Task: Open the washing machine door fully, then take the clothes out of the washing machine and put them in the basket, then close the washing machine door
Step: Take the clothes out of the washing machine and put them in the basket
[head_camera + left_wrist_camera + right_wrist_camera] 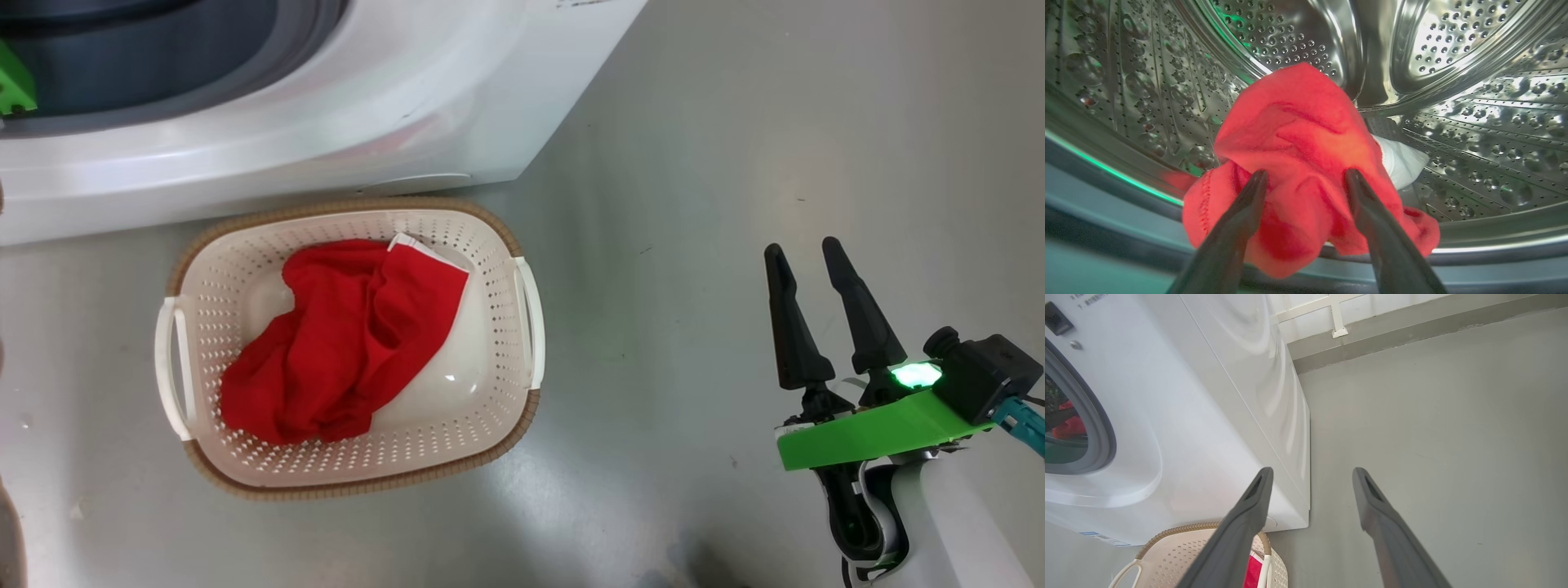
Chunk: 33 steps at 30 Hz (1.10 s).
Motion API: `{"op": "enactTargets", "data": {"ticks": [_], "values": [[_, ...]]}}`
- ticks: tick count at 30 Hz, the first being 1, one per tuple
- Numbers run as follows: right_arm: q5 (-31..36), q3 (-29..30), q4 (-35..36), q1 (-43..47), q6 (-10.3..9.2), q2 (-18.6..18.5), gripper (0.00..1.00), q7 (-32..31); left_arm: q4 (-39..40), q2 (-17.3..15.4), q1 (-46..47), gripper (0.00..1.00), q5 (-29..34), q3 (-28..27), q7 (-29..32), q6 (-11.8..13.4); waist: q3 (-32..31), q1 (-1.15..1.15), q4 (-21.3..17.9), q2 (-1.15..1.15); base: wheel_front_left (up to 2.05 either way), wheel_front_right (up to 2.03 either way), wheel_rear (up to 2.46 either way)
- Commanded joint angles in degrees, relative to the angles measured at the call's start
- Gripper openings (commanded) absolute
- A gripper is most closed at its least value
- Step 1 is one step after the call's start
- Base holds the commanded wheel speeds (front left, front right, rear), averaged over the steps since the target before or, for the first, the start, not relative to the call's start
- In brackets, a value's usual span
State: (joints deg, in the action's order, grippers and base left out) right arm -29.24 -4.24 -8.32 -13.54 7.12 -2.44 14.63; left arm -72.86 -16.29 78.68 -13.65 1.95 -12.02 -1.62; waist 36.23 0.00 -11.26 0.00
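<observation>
One red garment [343,343] is in the basket [478,408]; 2nd garment [1298,134] lies at the drum [1474,122] lip, your left jaws spread wide around it, gripping nothing. Close shallow & it'll slip, snag the gasket [1106,437] or miss the basket. Right jaws open, idle.

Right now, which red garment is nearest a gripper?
The garment in the drum, right at the open left gripper; the other garment lies in the basket, well away from the right gripper.
</observation>
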Motion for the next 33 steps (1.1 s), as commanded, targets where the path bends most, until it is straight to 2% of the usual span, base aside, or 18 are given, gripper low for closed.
{"op": "enactTargets", "data": {"ticks": [1,19,26,33], "values": [[-0.62,-0.88,1.44,0.07,0.36,-0.43,1.0,0.37,0.5,-2.71,-0.16,0.0,-0.2,-0.28,-0.52,-1.58,-0.05,0.0,0.17,0.0,0.0,0.0,0.0],[-0.04,-0.68,0.98,-0.3,0.36,-0.43,1.0,0.37,2.29,0.44,-2.13,0.0,-1.78,1.37,-2.93,-4.95,-1.57,0.0,2.23,0.0,0.0,0.0,0.0],[0.28,0.61,1.09,0.29,0.36,-0.43,1.0,0.37,12.92,2.54,-7.18,0.0,-3.26,0.09,-2.96,-5.59,-2.96,0.0,3.58,0.0,0.0,0.0,0.0],[1.08,1.63,0.48,1.02,0.36,-0.43,1.0,0.37,25.93,5.28,-17.28,0.0,-3.48,-1.79,-2.97,-5.81,-6.03,0.0,5.55,0.0,0.0,0.0,0.0]]}}
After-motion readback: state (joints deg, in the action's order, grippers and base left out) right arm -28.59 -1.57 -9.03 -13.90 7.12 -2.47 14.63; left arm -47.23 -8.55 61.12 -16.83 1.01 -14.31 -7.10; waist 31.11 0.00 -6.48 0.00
